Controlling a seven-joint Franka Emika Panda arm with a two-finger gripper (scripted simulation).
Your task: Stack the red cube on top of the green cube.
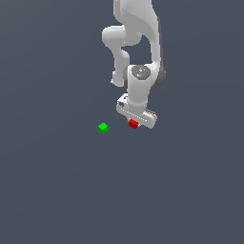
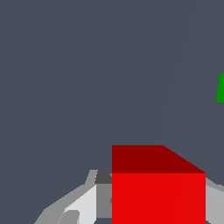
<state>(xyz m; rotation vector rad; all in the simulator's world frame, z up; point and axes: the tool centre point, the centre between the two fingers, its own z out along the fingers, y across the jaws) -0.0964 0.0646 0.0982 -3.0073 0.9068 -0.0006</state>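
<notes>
The red cube (image 1: 133, 124) sits just under the white hand of my gripper (image 1: 135, 122), near the middle of the exterior view. In the wrist view the red cube (image 2: 158, 188) looms large between the fingers (image 2: 87, 203), whose pads lie flush against both of its sides, so my gripper (image 2: 158, 208) is shut on it. Whether the cube rests on the floor or hangs just above it, I cannot tell. The green cube (image 1: 103, 127) lies alone on the grey floor, a short way toward the exterior view's left of the red one. Only a sliver of the green cube (image 2: 221, 88) shows at the wrist view's edge.
A plain dark grey floor (image 1: 57, 190) spreads all around the two cubes. The white arm (image 1: 136, 38) rises behind the gripper toward the top of the exterior view.
</notes>
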